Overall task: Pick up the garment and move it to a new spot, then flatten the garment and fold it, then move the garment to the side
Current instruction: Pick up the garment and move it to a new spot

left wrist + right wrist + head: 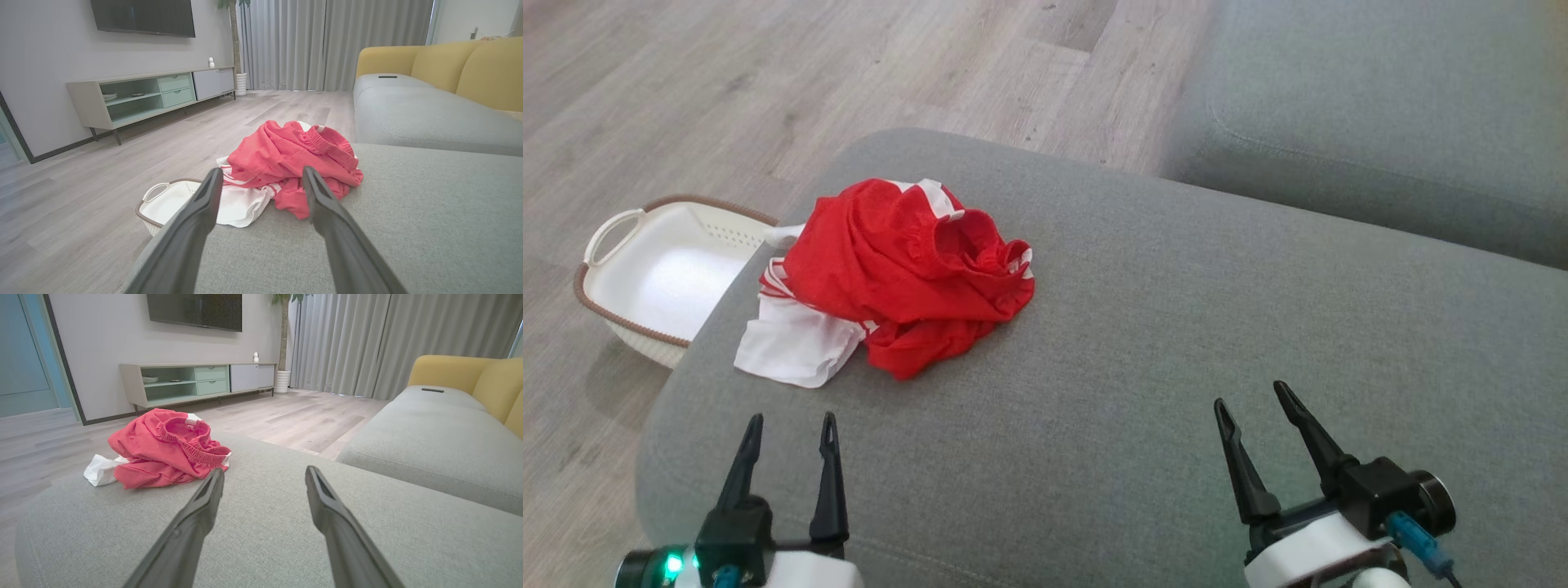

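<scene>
garment (907, 269): crumpled red-and-white heap, far left on the grey cushion (1176, 327), possibly shorts
left gripper (791, 429): fingers apart, empty
right gripper (1252, 398): fingers apart, empty

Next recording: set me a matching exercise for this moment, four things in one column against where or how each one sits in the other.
Things
1. garment
2. basket
3. left gripper
4. television

Places or states
a. mounted on the wall
b. on the floor beside the grey cushion
c. crumpled on the cushion
d. open and empty, at the cushion's near side

Pairs: 1-c, 2-b, 3-d, 4-a
</scene>
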Available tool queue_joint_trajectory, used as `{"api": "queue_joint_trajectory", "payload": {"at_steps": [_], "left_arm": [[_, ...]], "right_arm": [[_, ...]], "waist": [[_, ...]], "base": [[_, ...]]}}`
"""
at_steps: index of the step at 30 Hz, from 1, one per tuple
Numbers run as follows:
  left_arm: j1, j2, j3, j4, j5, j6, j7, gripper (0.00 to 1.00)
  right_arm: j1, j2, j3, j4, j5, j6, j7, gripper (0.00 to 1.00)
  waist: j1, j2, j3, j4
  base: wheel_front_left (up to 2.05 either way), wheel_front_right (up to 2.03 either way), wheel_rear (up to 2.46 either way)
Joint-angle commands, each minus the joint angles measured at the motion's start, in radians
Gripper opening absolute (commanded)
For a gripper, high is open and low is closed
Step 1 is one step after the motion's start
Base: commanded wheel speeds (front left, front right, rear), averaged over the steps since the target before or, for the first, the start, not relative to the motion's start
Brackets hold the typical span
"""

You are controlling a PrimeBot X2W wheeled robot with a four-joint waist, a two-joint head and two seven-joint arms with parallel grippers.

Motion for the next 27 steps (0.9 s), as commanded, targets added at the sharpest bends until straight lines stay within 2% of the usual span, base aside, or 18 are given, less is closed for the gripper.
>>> {"api": "queue_joint_trajectory", "payload": {"at_steps": [1, 5, 8, 12, 15, 19, 20, 27], "left_arm": [[-0.032, 0.005, 0.035, -0.042, 0.002, 0.009, -0.012, 1.0], [-0.035, 0.013, 0.048, -0.054, 0.008, 0.022, -0.012, 1.0], [-0.08, 0.03, 0.053, -0.079, 0.011, 0.015, -0.012, 1.0], [-0.21, 0.053, 0.074, -0.109, -0.016, -0.016, -0.012, 1.0], [-0.348, 0.089, 0.108, -0.073, -0.047, -0.061, -0.012, 1.0], [-0.544, 0.14, 0.122, 0.061, -0.07, -0.119, -0.009, 1.0], [-0.544, 0.14, 0.122, 0.061, -0.07, -0.119, -0.009, 1.0], [-0.836, 0.213, 0.109, 0.418, -0.092, -0.204, 0.137, 1.0]], "right_arm": [[-0.037, -0.003, 0.022, -0.027, -0.009, 0.008, -0.011, 1.0], [-0.037, -0.003, 0.024, -0.024, -0.015, 0.008, -0.011, 1.0], [-0.042, -0.015, 0.02, -0.026, -0.021, 0.008, -0.011, 1.0], [-0.075, -0.051, 0.039, -0.034, -0.029, 0.008, -0.011, 1.0], [-0.124, -0.08, 0.056, -0.043, -0.026, 0.008, -0.011, 1.0], [-0.179, -0.109, 0.055, -0.062, -0.022, 0.008, -0.011, 1.0], [-0.179, -0.109, 0.055, -0.062, -0.022, 0.008, -0.011, 1.0], [-0.232, -0.146, 0.047, -0.089, -0.025, 0.008, -0.011, 1.0]], "waist": [[0.0, 0.0, 0.008, -0.007], [0.0, 0.0, 0.031, -0.034], [0.0, 0.0, 0.061, -0.06], [0.0, 0.0, 0.141, -0.11], [0.0, 0.0, 0.21, -0.156], [0.0, 0.0, 0.286, -0.2], [0.0, 0.0, 0.286, -0.2], [0.0, 0.0, 0.394, -0.256]], "base": [[0.0, 0.0, 0.0], [0.0, 0.0, 0.0], [0.0, 0.0, 0.0], [0.0, 0.0, 0.0], [0.0, 0.0, 0.0], [0.0, 0.0, 0.0], [0.0, 0.0, 0.0], [0.0, 0.0, 0.0]]}}
